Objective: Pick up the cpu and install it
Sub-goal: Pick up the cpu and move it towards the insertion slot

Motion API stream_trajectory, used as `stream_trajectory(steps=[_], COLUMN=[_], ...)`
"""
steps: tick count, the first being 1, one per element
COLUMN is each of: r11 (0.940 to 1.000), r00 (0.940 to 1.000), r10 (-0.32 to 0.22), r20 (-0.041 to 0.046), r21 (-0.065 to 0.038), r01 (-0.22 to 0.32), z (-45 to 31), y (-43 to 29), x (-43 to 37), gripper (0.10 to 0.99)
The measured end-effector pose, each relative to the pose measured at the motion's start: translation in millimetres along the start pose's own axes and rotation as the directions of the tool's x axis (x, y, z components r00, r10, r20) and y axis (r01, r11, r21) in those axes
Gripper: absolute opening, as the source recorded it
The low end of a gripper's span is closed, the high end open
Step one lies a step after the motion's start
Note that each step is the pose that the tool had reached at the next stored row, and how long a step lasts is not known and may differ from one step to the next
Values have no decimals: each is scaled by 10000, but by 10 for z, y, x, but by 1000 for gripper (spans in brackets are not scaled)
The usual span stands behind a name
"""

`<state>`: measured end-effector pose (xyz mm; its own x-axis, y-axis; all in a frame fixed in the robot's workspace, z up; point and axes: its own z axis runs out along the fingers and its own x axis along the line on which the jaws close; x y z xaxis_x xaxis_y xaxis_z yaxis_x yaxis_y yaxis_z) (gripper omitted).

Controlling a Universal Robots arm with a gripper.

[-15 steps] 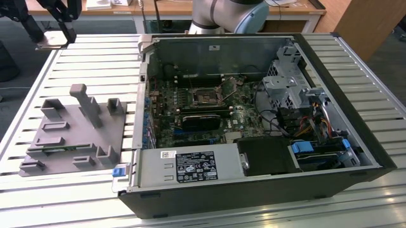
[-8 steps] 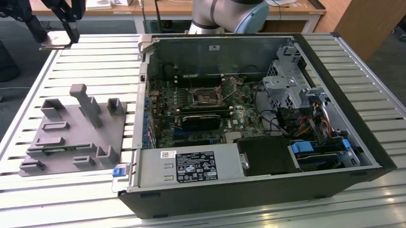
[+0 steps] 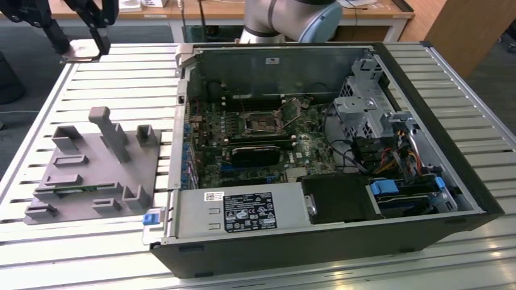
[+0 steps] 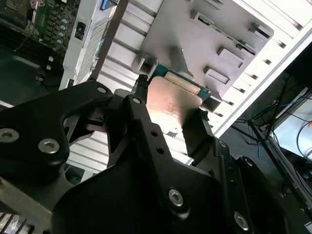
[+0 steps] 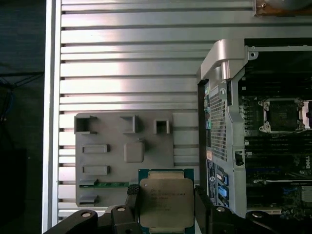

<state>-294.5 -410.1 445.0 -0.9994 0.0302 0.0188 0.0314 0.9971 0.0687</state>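
The cpu [image 5: 165, 205], a small square chip with a silvery metal top and a green rim, sits between the black fingers of my gripper [image 5: 165, 193], which is shut on it. In the second wrist view the cpu [image 4: 170, 111] shows as a shiny plate clamped by the gripper [image 4: 171, 97]. In the exterior view the gripper [image 3: 81, 51] hangs with the cpu [image 3: 81, 56] over the slatted table, at the far end on the exterior view's left, apart from the open computer case [image 3: 322, 54]. The dark metal-framed socket [image 3: 262, 124] lies on the motherboard, uncovered; it is also in the first wrist view as the socket [image 5: 282, 114].
A grey tray [image 3: 89, 175] with raised holders lies on the slatted table beside the case, with a thin green memory stick [image 5: 109, 184] in one slot. Inside the case are a power supply [image 3: 241, 211], cables and a drive cage [image 3: 363, 109]. A desk stands behind the table.
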Motion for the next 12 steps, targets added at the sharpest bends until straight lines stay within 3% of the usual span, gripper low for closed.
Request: stream_trajectory(steps=[9, 12], r11=[10000, 10000], r00=[10000, 10000], r10=[-1, -2], r20=[20, 28], r21=[0, -1], r01=[1, 2], z=[30, 59], y=[25, 43], x=[-233, -346], gripper=[537, 537])
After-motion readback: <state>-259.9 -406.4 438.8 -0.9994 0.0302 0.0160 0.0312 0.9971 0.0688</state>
